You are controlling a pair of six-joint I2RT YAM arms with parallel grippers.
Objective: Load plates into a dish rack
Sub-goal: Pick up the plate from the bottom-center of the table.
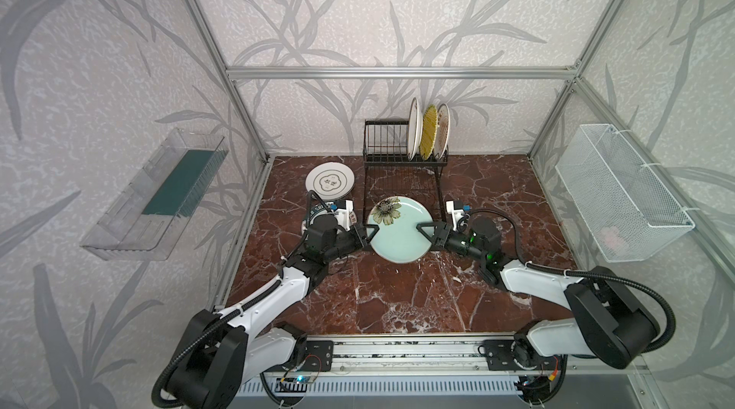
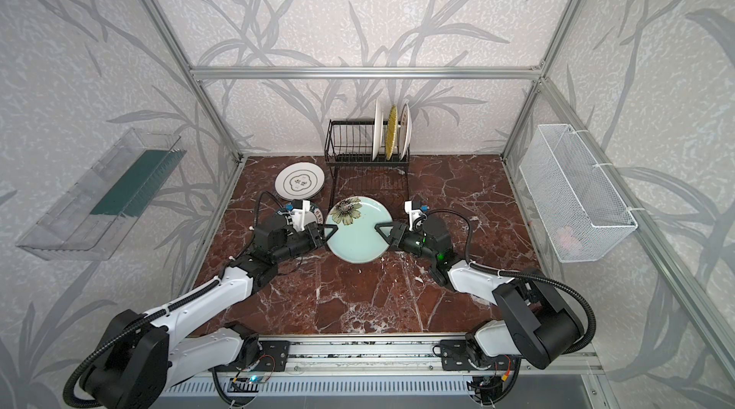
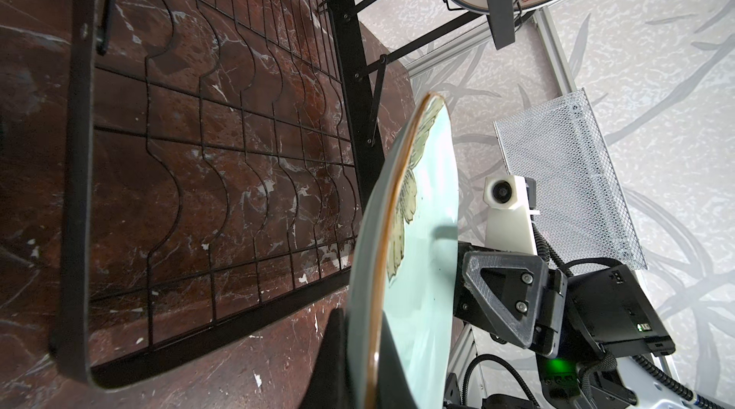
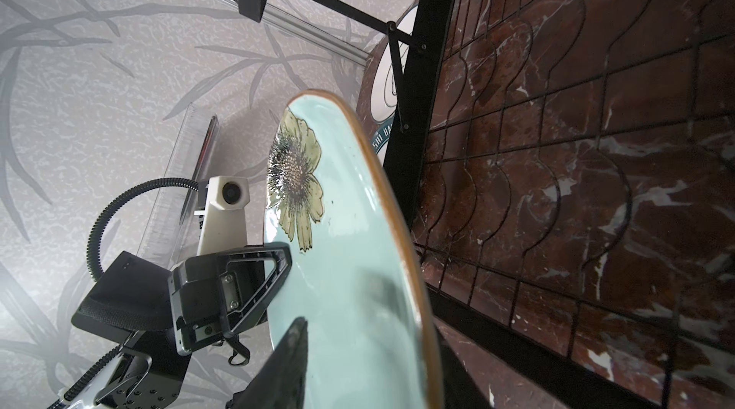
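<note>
A pale mint plate [image 1: 397, 234] with a dark flower hangs between both grippers, above the front edge of the black dish rack's flat grid base [image 1: 401, 184]. My left gripper [image 1: 368, 231] is shut on the plate's left rim [image 3: 370, 347]. My right gripper [image 1: 421, 228] stands open around the right rim, with a gap between one finger [image 4: 294, 347] and the plate face. Three plates stand upright at the right end of the dish rack [image 1: 391, 140]: white [image 1: 415, 128], yellow [image 1: 429, 132], white lettered [image 1: 442, 130]. A white emblem plate [image 1: 330, 183] lies flat to the left of the rack.
Another plate [image 1: 318, 212] lies partly hidden under my left wrist. A clear plastic tray [image 1: 159, 196] hangs on the left wall and a white mesh basket [image 1: 620, 192] on the right wall. The rack's left slots [image 1: 382, 138] hold nothing.
</note>
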